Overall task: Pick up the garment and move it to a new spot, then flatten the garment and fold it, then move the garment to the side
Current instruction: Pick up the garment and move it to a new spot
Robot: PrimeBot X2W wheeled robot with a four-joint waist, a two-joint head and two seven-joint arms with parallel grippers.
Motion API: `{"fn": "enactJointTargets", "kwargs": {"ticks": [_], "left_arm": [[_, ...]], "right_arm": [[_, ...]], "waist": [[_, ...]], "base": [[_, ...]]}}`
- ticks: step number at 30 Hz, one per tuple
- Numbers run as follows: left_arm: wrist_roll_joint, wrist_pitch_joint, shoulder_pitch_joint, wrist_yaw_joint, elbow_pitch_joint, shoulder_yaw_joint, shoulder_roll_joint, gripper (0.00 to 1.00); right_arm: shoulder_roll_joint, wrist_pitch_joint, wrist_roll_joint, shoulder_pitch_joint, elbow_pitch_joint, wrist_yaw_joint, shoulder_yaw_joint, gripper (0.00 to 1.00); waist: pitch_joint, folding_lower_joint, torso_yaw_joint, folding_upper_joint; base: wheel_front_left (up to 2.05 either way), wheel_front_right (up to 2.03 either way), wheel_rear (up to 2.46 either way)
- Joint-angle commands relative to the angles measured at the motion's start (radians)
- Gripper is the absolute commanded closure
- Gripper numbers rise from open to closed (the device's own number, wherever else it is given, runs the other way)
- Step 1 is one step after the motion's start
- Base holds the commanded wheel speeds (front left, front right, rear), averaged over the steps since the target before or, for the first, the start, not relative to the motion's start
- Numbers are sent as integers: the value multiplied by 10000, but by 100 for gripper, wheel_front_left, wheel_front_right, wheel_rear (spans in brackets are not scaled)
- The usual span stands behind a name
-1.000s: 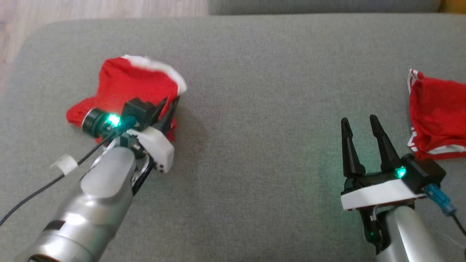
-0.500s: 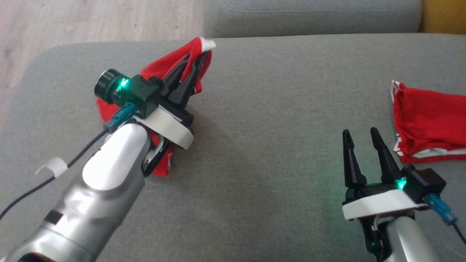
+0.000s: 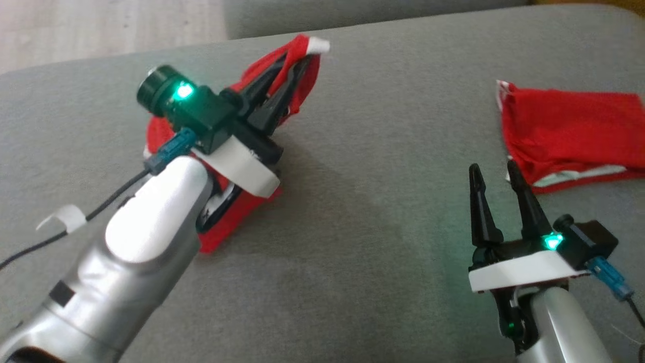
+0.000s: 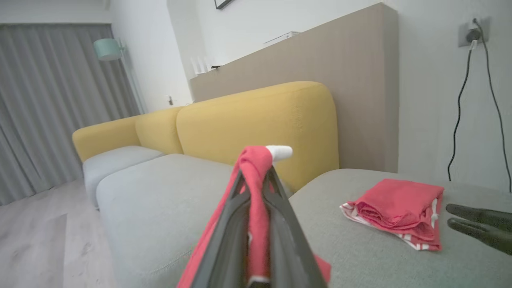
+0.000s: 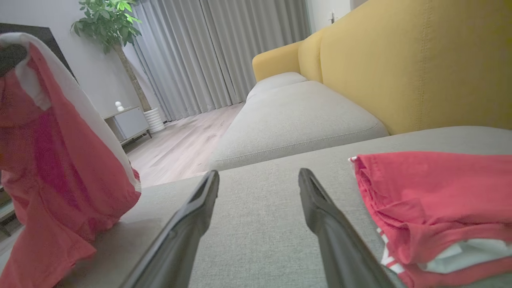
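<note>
A grey sofa cushion [image 3: 363, 212] is the work surface, with a yellow backrest [image 4: 260, 116] behind it. Over the cushion's left part, the left gripper [image 3: 297, 58] is clamped on a bunched fold of the red garment [image 3: 227, 232] by its white trim. The rest hangs, its lower end seemingly touching the cushion. The right gripper [image 3: 491, 169] stands wide apart and empty at the cushion's right, just beside a folded red pile [image 3: 569, 126]. The cloth looks light, limp and saggy, so a second hold at a hem corner would likely help spread it.

garment [image 3: 229, 227]: left, hanging from left gripper | folded cloth [image 3: 569, 126]: right, on cushion, ahead of right pincer [image 3: 493, 167]
</note>
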Motion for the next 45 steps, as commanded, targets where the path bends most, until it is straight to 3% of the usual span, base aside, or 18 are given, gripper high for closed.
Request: {"fn": "enactJointTargets", "kwargs": {"ticks": [1,9,16,17,18,25,32,38,45], "left_arm": [[75,-53,-864,40,-472,378,264,100],[163,-32,-1382,94,-732,310,110,100],[358,-209,-2377,118,669,258,-348,100],[388,-259,-2539,114,989,246,-428,57],[412,-306,-2682,107,1340,226,-507,0],[431,-826,-3318,-4,3175,176,-697,0],[314,-1066,-3135,-65,3534,316,-501,0],[300,-1104,-2186,119,2685,937,-66,0],[492,-1108,451,714,768,1913,509,0]], "right_arm": [[-49,-111,112,-396,-363,-7,280,0],[-49,-111,332,-541,-448,-7,490,0],[-49,-111,535,-742,-544,-7,880,0],[-49,-111,566,-771,-562,-7,922,0],[-49,-111,593,-795,-577,-7,957,0],[-49,-111,667,-828,-625,-7,992,0],[-49,-111,486,-775,-522,-7,769,0],[-49,-111,151,-634,-437,-7,486,0],[-49,-111,-245,-217,-308,-7,-140,0]], "waist": [[151,-1,-374,0],[385,-1,-1307,0],[761,-1,-2036,0],[823,-1,-2113,0],[869,-1,-2174,0],[1055,-1,-2273,0],[878,-1,-1716,0],[500,-1,-843,0],[-46,-1,384,0]], "base": [[0,0,0],[0,0,0],[0,0,0],[0,0,0],[0,0,0],[0,0,0],[0,0,0],[0,0,0],[0,0,0]]}}
